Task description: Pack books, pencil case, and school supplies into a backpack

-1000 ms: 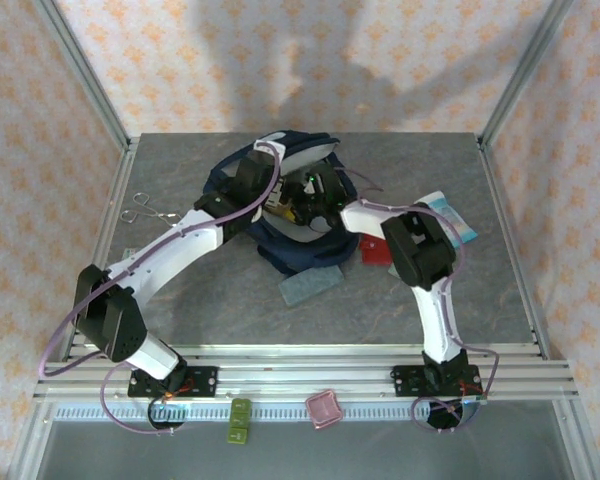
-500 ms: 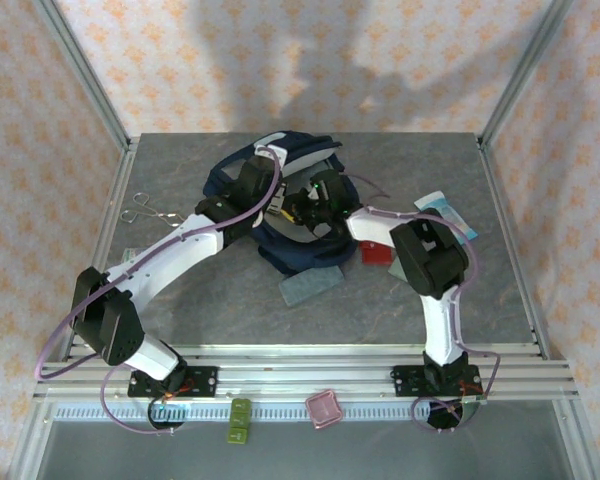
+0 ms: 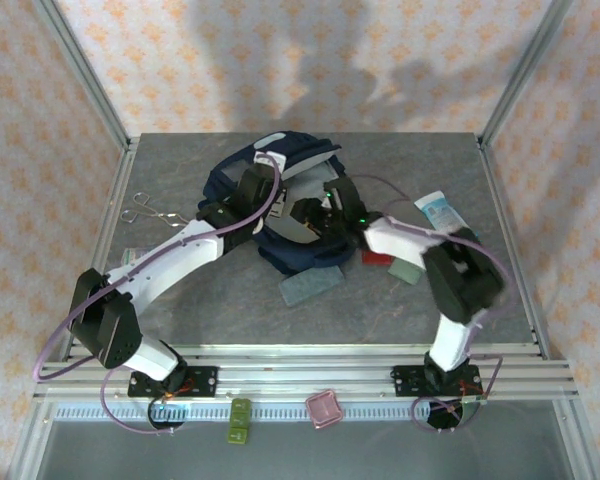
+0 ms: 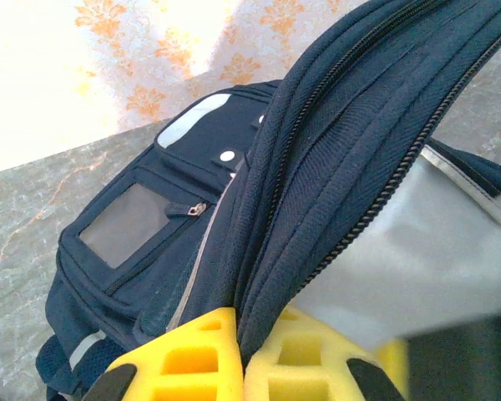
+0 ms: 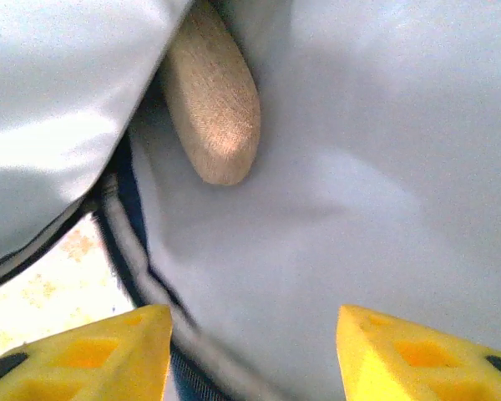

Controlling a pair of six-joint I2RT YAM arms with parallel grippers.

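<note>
A grey, stone-patterned bench (image 3: pixel 195 300) is enclosed by walls papered in an orange floral print. The backpack (image 3: pixel 220 183) lies at the back middle of the bench. Its zipped rim is clamped between the fully closed fingers of the left gripper (image 4: pixel 242 338). The right gripper (image 5: pixel 252 324) is inside the bag with its fingers held apart over the pale grey lining, and nothing is gripped between them. A brown rounded end (image 5: pixel 213 109) is seen tucked into a fold of that lining.

The pencil case (image 3: pixel 310 284) lies flat just in front of the backpack's near edge. To its right, partly under the right arm, the red piece (image 3: pixel 375 258) and the grey-green piece (image 3: pixel 406 269) lie side by side. A white-and-blue tube (image 3: pixel 442 210) is set farther right. Metal scissors (image 3: pixel 145 210) rest near the bench's left edge, well apart from the bag.
</note>
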